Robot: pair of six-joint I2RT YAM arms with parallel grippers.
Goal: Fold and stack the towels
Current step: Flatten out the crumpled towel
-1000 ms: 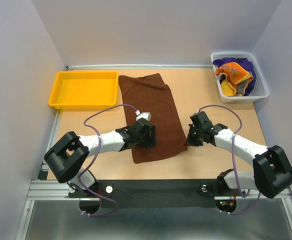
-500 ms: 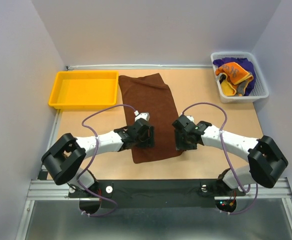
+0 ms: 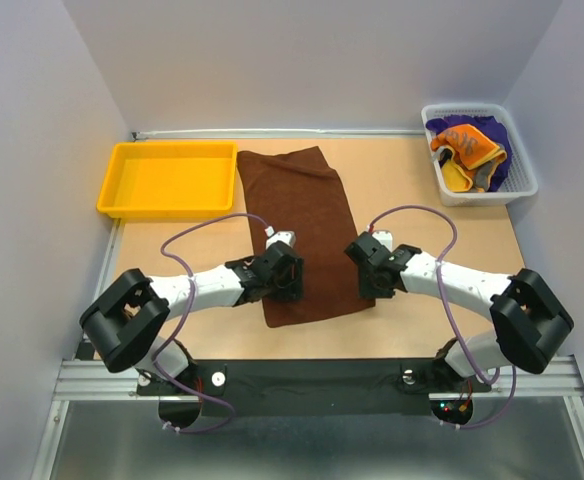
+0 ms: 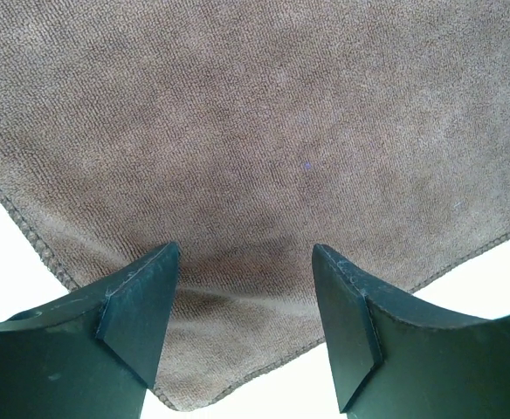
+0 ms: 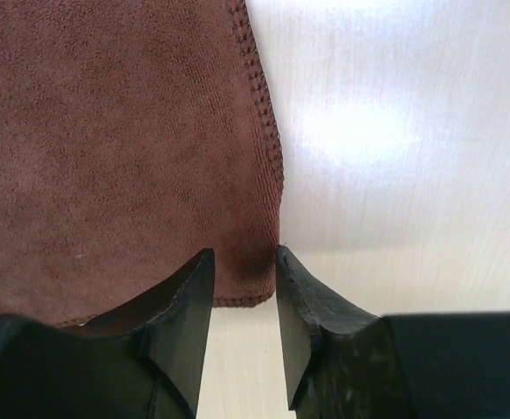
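A plain dark brown towel (image 3: pixel 307 220) lies flat and lengthwise on the table. My left gripper (image 3: pixel 284 285) is open over its near left corner. In the left wrist view the towel (image 4: pixel 264 131) fills the frame, and the gripper (image 4: pixel 244 253) has its jaws wide apart above the corner. My right gripper (image 3: pixel 368 277) is at the near right corner. In the right wrist view the gripper (image 5: pixel 244 253) has its jaws narrowly apart astride the towel corner (image 5: pixel 251 262), which lies flat. An orange towel (image 3: pixel 467 145) and a purple towel (image 3: pixel 499 135) lie crumpled in the basket.
A white mesh basket (image 3: pixel 520 190) stands at the back right. A yellow plastic tray (image 3: pixel 167 205) sits at the back left, beside the brown towel's far end. Bare table (image 3: pixel 432 210) lies between the towel and the basket.
My right gripper has turned slightly at the brown towel's near right corner. My left gripper has shifted slightly toward the near left corner.
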